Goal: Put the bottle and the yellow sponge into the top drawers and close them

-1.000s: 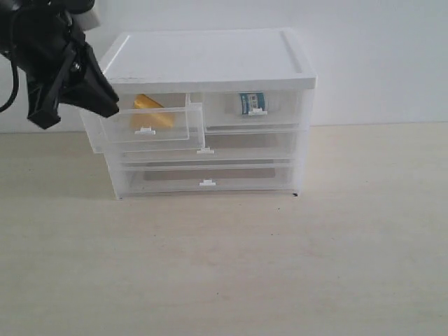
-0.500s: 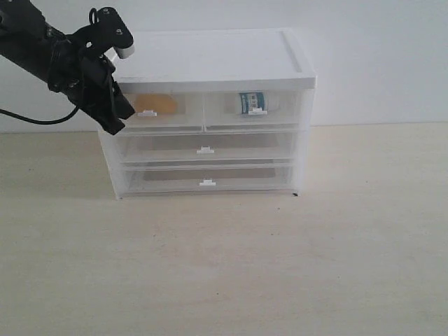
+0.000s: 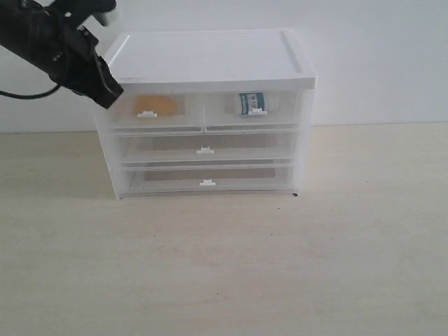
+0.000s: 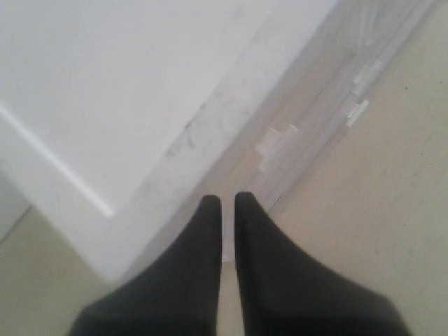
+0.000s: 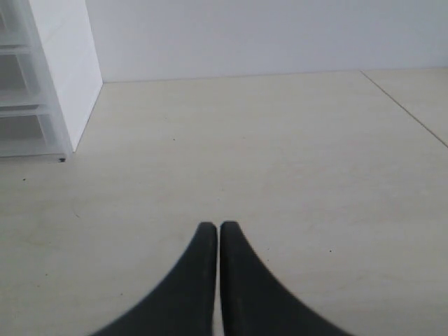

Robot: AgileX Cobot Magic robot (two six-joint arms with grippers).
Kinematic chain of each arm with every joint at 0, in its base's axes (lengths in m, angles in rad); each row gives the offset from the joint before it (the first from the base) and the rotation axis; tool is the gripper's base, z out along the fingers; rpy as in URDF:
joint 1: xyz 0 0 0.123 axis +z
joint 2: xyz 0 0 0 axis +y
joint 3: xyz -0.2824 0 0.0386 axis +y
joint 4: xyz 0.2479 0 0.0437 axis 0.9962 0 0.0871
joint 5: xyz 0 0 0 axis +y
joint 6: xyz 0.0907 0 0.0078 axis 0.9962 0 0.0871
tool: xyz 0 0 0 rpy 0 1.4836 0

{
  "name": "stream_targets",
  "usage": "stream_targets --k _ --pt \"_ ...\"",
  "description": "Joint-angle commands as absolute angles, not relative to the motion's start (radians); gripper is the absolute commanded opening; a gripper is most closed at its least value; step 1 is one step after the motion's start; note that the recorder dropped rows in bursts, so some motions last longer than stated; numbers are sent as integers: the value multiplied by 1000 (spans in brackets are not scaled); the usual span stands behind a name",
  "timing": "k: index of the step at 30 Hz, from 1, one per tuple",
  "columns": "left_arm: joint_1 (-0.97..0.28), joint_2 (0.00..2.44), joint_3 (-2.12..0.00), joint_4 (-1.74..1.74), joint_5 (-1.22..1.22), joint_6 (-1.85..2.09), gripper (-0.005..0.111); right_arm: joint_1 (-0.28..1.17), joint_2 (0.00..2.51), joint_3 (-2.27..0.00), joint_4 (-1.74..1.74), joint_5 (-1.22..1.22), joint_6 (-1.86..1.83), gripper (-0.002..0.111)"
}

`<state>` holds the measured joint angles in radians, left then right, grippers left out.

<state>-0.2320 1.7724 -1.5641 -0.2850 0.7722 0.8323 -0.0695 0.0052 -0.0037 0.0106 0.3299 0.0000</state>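
Translucent plastic blurs both stored items. The yellow sponge (image 3: 155, 105) lies flat inside the left top drawer (image 3: 185, 112), at about 10 o'clock from the exterior view's centre, its long axis running 9 to 3 o'clock. The bottle (image 3: 252, 102) sits inside the right top drawer (image 3: 287, 108), at about 1 o'clock; only its teal label reads clearly, and the cap and the way it points cannot be told. Both drawers sit flush with the cabinet (image 3: 210, 56) front. The left gripper (image 3: 110, 94) hangs at the cabinet's 10 o'clock corner, jaws pressed together on nothing, its arm cut off by the frame edge. The right gripper (image 5: 213, 227) shows only in its wrist view, jaws closed and empty above the bare table (image 5: 280, 154)
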Motion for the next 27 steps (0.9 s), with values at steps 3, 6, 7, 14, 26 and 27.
stream_targets --k 3,6,7,14,26,27 --pt "-230 1654 -1563 -105 946 442 4 -68 0 0 10 323 0 0" --pt "-230 1585 -1516 10 943 221 4 -68 0 0 10 323 0 0" --pt "-230 1560 -1496 46 931 167 4 -68 0 0 10 323 0 0" --pt "-230 1374 -1342 128 837 6 4 -68 0 0 10 323 0 0" --pt "-230 1002 -948 121 657 -39 4 -68 0 0 10 323 0 0" --pt "-230 977 -926 121 646 -39 4 -68 0 0 10 323 0 0"
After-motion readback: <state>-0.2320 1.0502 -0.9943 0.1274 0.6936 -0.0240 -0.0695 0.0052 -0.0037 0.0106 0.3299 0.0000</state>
